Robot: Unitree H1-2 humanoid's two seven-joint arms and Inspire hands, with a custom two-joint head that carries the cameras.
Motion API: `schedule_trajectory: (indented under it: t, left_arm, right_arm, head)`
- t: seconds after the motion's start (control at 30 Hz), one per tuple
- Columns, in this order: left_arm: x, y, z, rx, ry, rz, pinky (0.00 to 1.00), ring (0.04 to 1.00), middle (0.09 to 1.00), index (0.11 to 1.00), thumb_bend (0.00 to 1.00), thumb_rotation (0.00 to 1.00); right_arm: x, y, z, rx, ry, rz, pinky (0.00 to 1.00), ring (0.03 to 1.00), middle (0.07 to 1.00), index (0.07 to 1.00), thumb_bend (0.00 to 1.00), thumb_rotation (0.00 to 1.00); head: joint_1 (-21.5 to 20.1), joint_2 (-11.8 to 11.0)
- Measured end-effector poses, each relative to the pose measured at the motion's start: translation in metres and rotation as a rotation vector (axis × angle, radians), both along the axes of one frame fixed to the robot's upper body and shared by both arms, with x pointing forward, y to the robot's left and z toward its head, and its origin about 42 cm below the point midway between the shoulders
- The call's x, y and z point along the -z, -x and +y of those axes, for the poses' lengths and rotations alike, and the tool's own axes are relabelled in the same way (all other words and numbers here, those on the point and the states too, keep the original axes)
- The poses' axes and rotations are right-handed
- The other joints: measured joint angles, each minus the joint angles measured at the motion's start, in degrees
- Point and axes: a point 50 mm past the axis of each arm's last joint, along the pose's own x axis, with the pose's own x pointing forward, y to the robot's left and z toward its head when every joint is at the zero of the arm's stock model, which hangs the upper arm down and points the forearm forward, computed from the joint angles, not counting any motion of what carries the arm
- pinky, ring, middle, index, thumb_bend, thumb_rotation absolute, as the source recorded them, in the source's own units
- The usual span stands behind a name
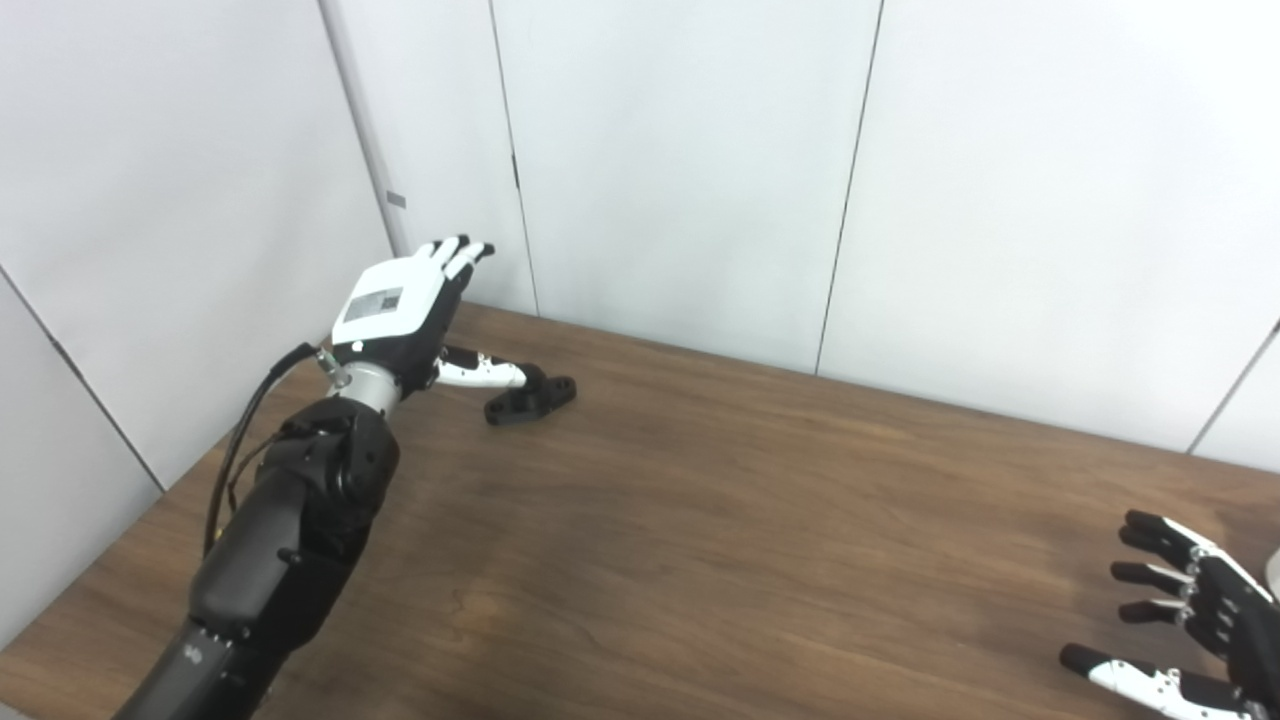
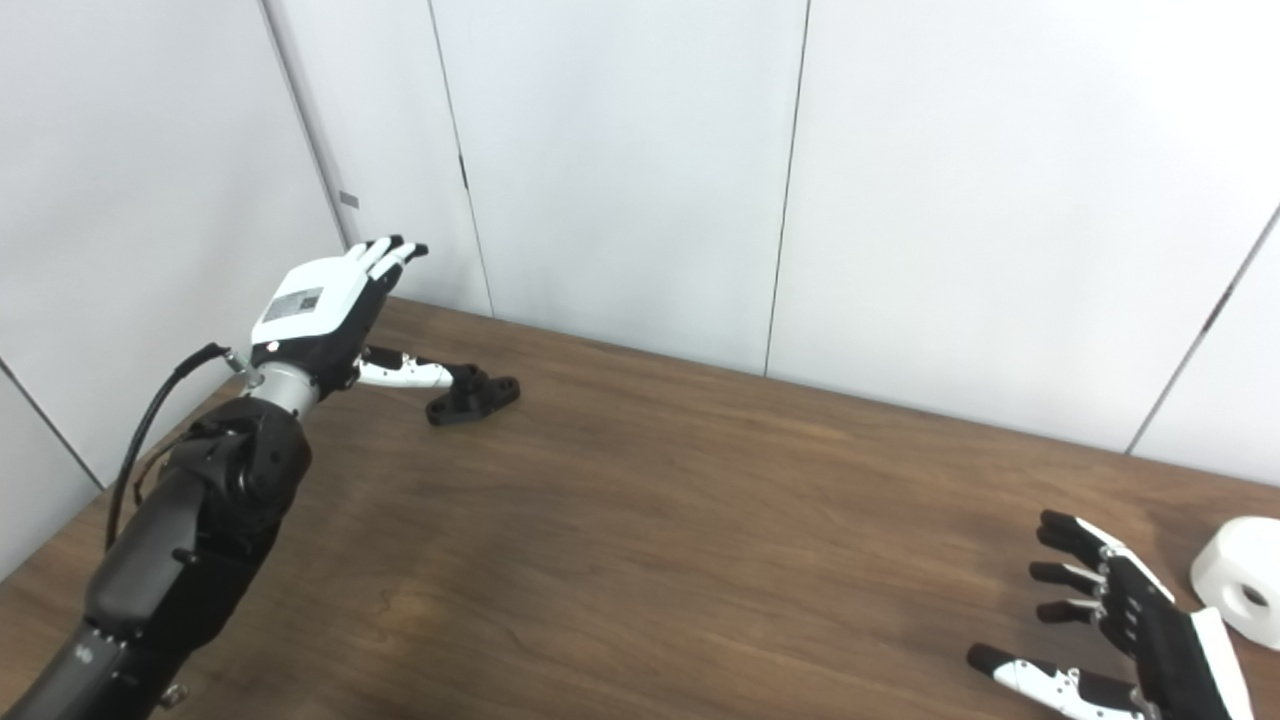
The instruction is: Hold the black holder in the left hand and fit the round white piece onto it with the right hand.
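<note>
Left hand (image 1: pixel 400 315) at ten o'clock over brown wooden table (image 1: pixel 700 520), fingers spread, empty; thumb tip at small black plastic holder (image 1: pixel 530 397), contact unclear. Right hand (image 2: pixel 1120 630) at four o'clock, splayed, empty. Round white piece (image 2: pixel 1238 590) just beside it, on the table.

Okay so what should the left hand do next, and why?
Probably lower and close the left hand around the black holder. The hand is open with only its thumb reaching the holder, which lies on the table. The right hand is open beside the round white piece, holding nothing.
</note>
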Motion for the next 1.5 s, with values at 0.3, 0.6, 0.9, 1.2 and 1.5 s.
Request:
schedule_trajectory:
  t: [0.3,0.6,0.9,1.2,1.5]
  left_arm:
    - [0.025,-0.008,0.006,-0.047,-0.009,0.108,0.98,1.000,1.000,0.863,1.00,0.54]
    - [0.037,-0.016,0.013,-0.093,-0.006,0.163,0.97,1.000,1.000,0.883,1.00,0.53]
    - [0.053,-0.020,0.018,-0.126,0.009,0.198,0.98,1.000,1.000,0.877,1.00,0.50]
    - [0.071,-0.026,0.011,-0.126,0.072,0.204,0.97,1.000,1.000,0.869,1.00,0.48]
    - [0.086,-0.030,0.004,-0.084,0.187,0.130,0.93,1.000,1.000,0.808,0.93,0.37]
  right_arm:
    - [-0.002,0.001,0.000,0.000,0.004,-0.005,0.55,0.703,0.799,0.792,0.72,0.00]
    - [-0.008,0.004,0.000,0.001,0.018,-0.026,0.56,0.696,0.806,0.794,0.72,0.00]
    - [-0.009,0.007,0.000,0.009,0.020,-0.006,0.57,0.708,0.807,0.794,0.71,0.00]
    - [-0.009,0.010,0.000,0.006,0.020,0.001,0.57,0.708,0.800,0.787,0.70,0.00]
    - [-0.010,0.011,0.000,0.013,0.020,0.017,0.58,0.718,0.806,0.792,0.70,0.00]
  head:
    - [-0.1,0.5]
    - [-0.4,0.9]
    - [-0.7,1.3]
    - [-1.0,1.6]
    - [-1.3,1.8]
